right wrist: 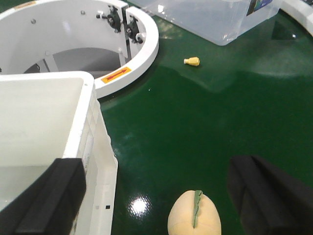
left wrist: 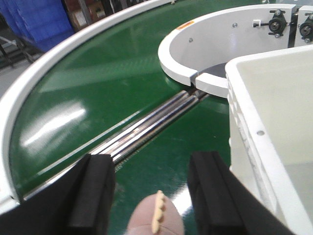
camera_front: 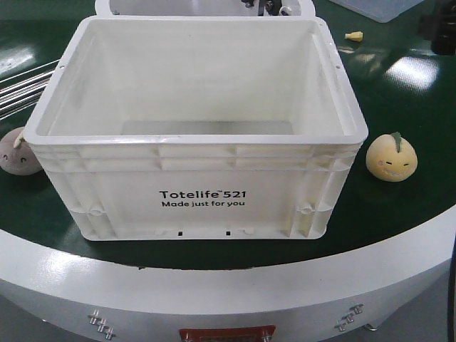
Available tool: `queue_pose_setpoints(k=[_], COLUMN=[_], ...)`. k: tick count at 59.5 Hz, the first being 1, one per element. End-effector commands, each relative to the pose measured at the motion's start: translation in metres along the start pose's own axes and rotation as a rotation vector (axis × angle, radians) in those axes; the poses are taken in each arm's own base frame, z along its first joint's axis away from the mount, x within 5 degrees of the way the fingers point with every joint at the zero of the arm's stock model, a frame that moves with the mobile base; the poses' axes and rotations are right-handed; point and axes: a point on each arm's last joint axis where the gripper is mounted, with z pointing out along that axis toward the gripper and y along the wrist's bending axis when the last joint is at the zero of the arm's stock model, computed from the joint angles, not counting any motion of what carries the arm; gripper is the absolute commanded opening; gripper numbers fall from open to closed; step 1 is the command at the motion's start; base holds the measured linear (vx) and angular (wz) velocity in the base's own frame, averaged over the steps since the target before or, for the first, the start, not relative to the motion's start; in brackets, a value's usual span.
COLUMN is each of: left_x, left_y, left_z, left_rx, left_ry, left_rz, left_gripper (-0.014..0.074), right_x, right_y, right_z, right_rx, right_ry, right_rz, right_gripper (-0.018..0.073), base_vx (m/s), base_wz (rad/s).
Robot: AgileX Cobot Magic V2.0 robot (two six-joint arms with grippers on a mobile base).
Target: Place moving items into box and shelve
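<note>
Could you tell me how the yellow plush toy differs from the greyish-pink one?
The yellow plush toy has a green leaf on top; the greyish-pink plush toy has a tan stitched crest. The yellow one lies right of the box, fully visible; the pink one lies left, partly hidden by its corner. Both are round with stitched faces, outside the box.

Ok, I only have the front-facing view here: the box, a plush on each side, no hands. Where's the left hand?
Observer: The left hand is open high above the table, short of the greyish-pink plush, which sits untouched.
Operator: And the right one?
Observer: The right hand is open too, with the yellow plush well below its pads, green leaf facing up.
Operator: Anything outside my frame?
Observer: Blue bins stand beyond the outer rim of the belt.
</note>
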Motion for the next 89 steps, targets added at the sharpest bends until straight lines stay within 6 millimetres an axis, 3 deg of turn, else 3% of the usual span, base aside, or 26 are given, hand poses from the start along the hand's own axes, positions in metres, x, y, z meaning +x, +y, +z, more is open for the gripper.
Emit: queue_pose_setpoints(k=[1,15,35,89], left_x=[-0.014,-0.012,-0.009,-0.011], left_y=[-0.001,0.0,0.022,0.011], left_z=[0.0,0.009,0.015,0.015], left_rx=[0.027,-0.003,-0.08,0.035], left_ry=[-0.064,-0.057,-0.054,-0.083], left_rz=[-0.062,0.017,-0.006,-0.014], left_gripper=[0.0424,0.0382,0.0316,0.0317], right_x=[-0.016,-0.015,-0.018,-0.018], right_y=[0.002,0.007,0.008,0.007], right_z=[-0.003,0.015,0.017,0.017], right_rx=[-0.02,-0.031,-0.046,-0.035], right_ry=[-0.094,-0.077,-0.118,-0.113], right_rz=[-0.011,-0.017,0.008,-0.004], right_gripper=[0.0618,0.0606,0.0594,0.0594], base_vx=[0.0,0.0,0.0,0.0], base_wz=[0.0,0.0,0.0,0.0])
